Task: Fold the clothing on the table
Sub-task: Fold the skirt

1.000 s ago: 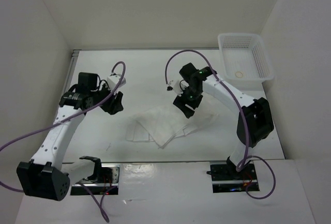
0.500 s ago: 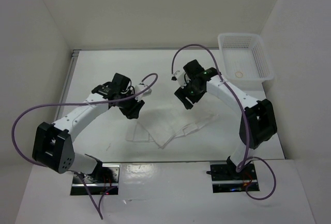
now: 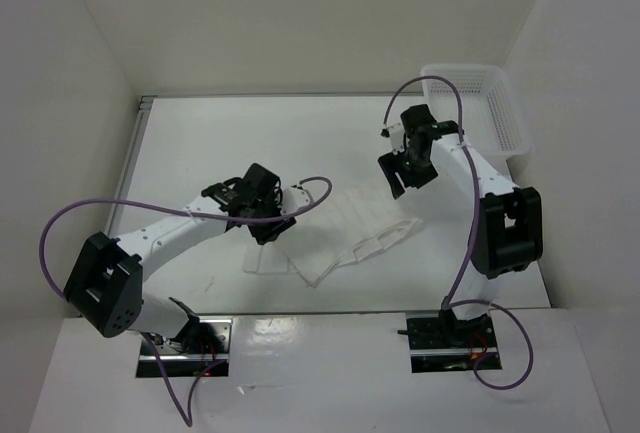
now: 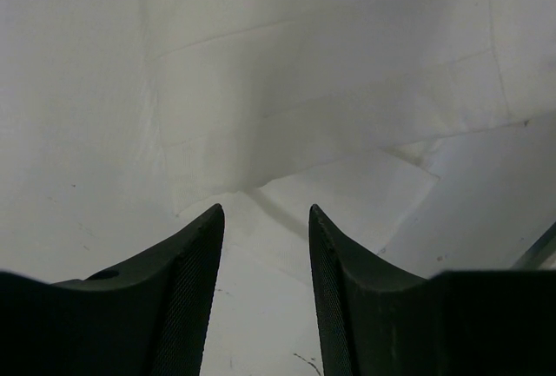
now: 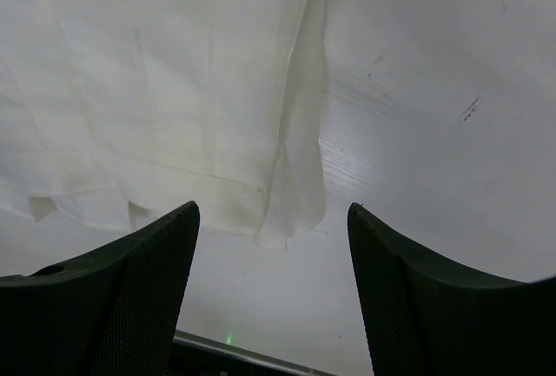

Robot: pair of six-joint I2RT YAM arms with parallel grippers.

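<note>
Your two arms have shifted: left gripper [image 3: 266, 229], narrowly parted and empty, hovers over the left part of the single clothing [image 3: 340, 233] on the table [image 3: 200, 133]; right gripper [image 3: 399, 179], wide and empty, over its right edge.

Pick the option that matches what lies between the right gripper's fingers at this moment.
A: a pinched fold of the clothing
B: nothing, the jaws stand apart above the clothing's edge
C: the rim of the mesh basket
B: in the right wrist view the right gripper is open with an empty gap, and the clothing and bare table lie beneath it.
</note>
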